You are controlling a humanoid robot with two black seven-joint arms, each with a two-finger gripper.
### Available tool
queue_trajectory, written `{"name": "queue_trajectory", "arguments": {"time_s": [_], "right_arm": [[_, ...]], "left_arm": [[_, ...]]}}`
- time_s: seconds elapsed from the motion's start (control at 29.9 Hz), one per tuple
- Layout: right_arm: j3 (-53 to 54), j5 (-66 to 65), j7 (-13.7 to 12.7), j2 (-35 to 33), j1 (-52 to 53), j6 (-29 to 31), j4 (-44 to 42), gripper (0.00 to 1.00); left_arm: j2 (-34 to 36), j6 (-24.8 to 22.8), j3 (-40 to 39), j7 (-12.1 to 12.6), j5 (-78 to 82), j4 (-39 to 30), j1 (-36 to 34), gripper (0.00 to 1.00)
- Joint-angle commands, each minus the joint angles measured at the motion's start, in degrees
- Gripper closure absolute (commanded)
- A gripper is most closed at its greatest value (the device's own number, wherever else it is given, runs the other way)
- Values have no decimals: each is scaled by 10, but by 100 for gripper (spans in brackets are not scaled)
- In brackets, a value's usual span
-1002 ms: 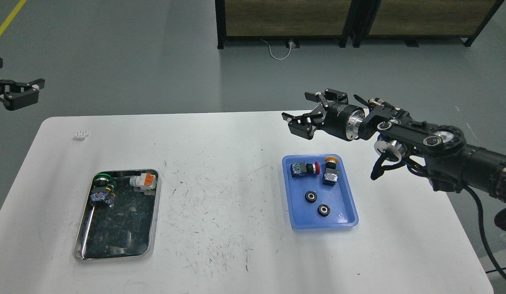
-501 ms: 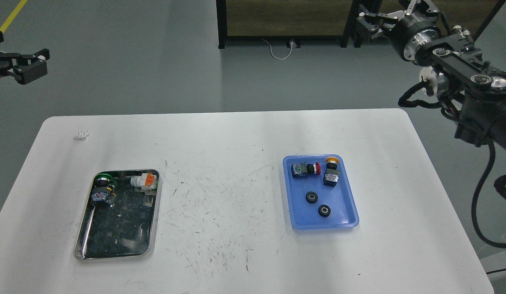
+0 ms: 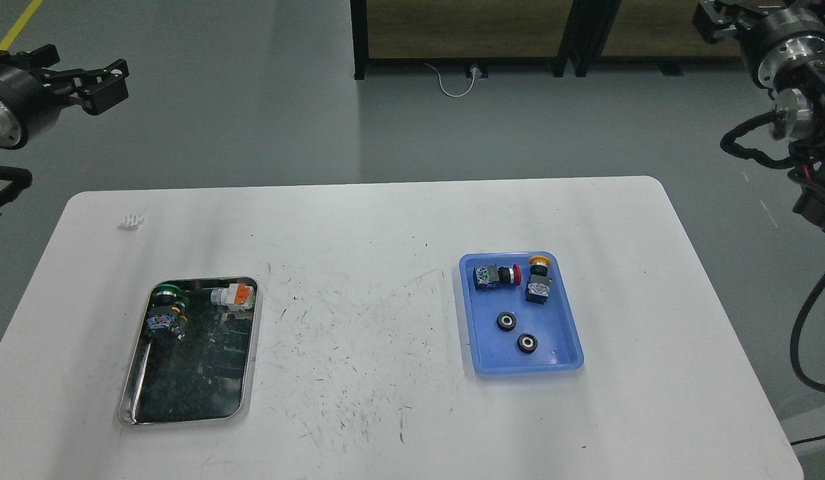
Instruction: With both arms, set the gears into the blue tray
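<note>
Both gears lie flat in the blue tray on the right half of the table, one gear near its middle and the other gear just in front of it. My left gripper hangs high at the far left, beyond the table's back edge, with its fingers spread and nothing between them. My right gripper is up in the top right corner, far from the tray. The view's top edge cuts off its fingers.
Two push-button switches, red-capped and yellow-capped, fill the blue tray's back end. A steel tray at the left holds a green-capped switch and an orange one. A small white piece lies at the back left.
My right arm has lifted from above the blue tray and swung up to the top right corner. My left gripper has risen and come further into view. The gears have not moved.
</note>
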Motion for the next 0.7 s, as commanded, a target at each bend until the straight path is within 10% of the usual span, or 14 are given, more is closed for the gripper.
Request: {"name": "queue_trajectory", "arguments": {"time_s": [0.0, 0.67], "right_arm": [[0, 14, -23, 2, 11, 1, -8, 1], [-2, 14, -16, -24, 34, -6, 7, 1]], "left_arm": [[-12, 28, 0, 4, -2, 9, -18, 2], [-11, 55, -30, 12, -3, 4, -31, 1]]}}
